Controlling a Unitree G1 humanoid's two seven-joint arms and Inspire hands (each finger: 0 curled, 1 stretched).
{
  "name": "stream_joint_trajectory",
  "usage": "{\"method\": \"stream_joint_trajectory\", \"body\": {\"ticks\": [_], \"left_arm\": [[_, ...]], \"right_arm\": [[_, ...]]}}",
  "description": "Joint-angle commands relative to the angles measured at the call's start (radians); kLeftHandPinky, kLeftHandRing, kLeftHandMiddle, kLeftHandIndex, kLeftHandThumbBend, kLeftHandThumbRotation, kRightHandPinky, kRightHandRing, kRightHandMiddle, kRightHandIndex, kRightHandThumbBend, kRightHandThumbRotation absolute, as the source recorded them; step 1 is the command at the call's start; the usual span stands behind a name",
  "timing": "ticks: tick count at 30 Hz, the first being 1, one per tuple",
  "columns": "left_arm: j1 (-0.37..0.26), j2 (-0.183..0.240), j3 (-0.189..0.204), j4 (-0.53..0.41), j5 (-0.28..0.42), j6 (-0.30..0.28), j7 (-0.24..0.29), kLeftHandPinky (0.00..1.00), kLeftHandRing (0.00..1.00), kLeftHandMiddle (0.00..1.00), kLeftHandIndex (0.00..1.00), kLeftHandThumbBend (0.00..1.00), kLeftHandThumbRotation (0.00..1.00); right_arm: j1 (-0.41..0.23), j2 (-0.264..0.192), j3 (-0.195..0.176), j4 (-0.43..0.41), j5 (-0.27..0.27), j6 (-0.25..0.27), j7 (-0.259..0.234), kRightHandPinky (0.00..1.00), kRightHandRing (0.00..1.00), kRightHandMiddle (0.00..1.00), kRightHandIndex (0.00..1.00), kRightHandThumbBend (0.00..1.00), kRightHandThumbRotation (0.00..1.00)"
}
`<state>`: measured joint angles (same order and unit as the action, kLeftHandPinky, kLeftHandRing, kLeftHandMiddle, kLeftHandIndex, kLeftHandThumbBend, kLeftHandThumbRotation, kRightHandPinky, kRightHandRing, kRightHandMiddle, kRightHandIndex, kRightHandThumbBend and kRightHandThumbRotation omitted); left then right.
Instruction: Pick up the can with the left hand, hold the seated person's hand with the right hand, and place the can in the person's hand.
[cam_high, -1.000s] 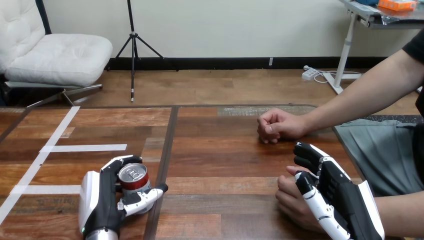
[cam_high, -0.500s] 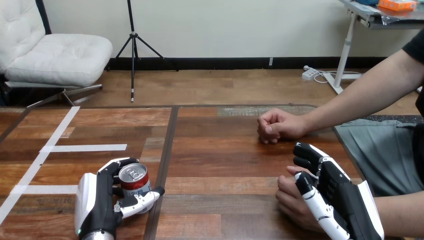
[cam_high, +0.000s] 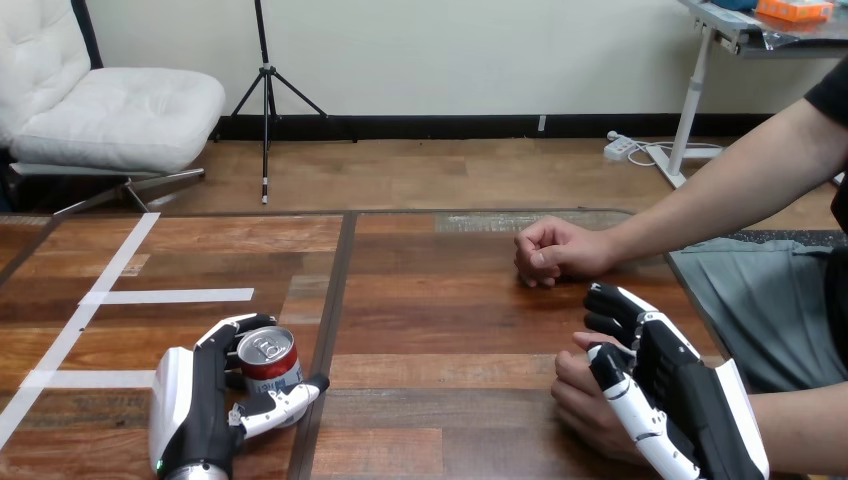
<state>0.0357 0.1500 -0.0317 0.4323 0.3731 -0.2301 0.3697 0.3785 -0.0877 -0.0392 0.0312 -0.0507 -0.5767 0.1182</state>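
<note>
Red-sided, the can (cam_high: 268, 362) is sitting on the worktop (cam_high: 450, 330) at lower left, with the left hand (cam_high: 195, 405) curling round it, seemingly readying a lift. The right hand (cam_high: 680, 400) is by the person's nearer hand (cam_high: 580, 400), probably to steady it for the handover; whether it is gripping, I cannot tell.

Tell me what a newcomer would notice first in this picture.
Probably the red can at the near left of the table, with the robot's left hand curled round it. Next, at the near right, the right hand is by the person's nearer hand; whether it grips is unclear. The person's other hand rests as a fist farther back.
</note>
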Motion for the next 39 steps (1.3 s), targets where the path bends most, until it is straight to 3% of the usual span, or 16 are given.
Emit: {"method": "stream_joint_trajectory", "body": {"ticks": [1, 39], "left_arm": [[-0.033, 0.011, -0.01, -0.004, 0.02, -0.037, 0.026, 0.65, 0.65, 0.65, 0.7, 0.8, 0.0], [-0.054, 0.0, -0.012, 0.024, 0.011, -0.064, 0.067, 0.61, 0.56, 0.52, 0.68, 0.8, 0.0]], "right_arm": [[-0.053, -0.016, -0.002, -0.012, 0.012, -0.036, 0.002, 0.78, 0.84, 0.85, 0.83, 0.57, 0.67], [-0.057, -0.015, -0.004, -0.006, 0.037, -0.038, 0.017, 0.78, 0.84, 0.85, 0.83, 0.59, 0.65]]}}
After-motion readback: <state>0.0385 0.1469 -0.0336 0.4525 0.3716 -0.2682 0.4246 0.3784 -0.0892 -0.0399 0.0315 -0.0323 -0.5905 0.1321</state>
